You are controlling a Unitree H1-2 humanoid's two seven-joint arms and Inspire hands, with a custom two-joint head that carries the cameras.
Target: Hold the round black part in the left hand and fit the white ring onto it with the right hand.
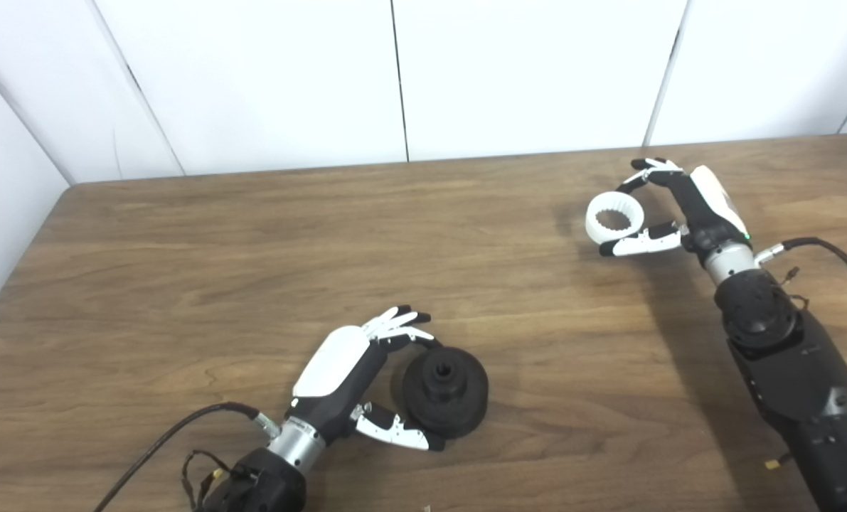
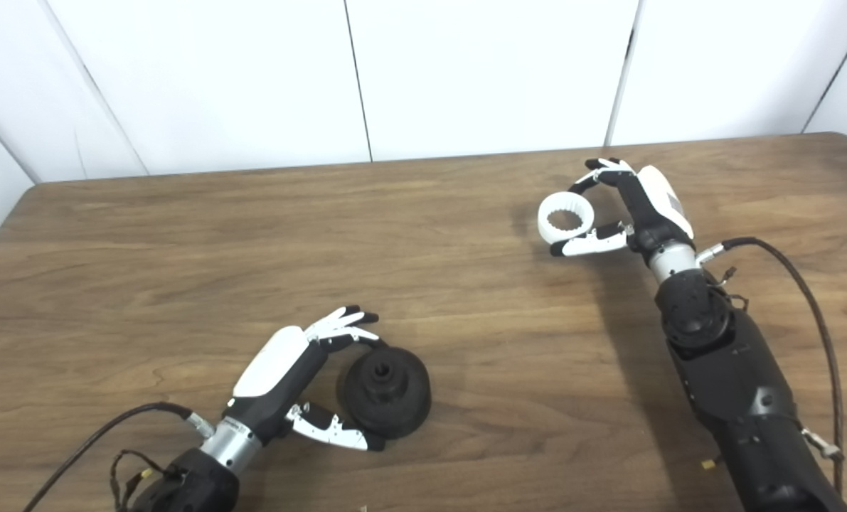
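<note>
Gripping both pieces, hands well apart. Left hand (image 1: 355, 380) near the front table (image 1: 252, 242) edge, fingers (image 1: 398, 323) curled over the far side of the black part (image 1: 446, 390), thumb (image 1: 398, 431) on the near side: a side grasp, so the part's top and its centre hole face up and stay clear for the ring. Cannot tell whether the part sits on the table or is just lifted; it looks low. Right hand (image 2: 626, 210) far right, toward the back, pinching the white ring (image 2: 566, 220) between thumb below and fingers above, by its outer wall. Ring looks raised off the table, shadow beneath. Pinching the rim keeps the toothed bore open to drop over the part. Judgement: both grasps done, fitting not started; next the ring must travel across to the part and line up bore with hub.
</note>
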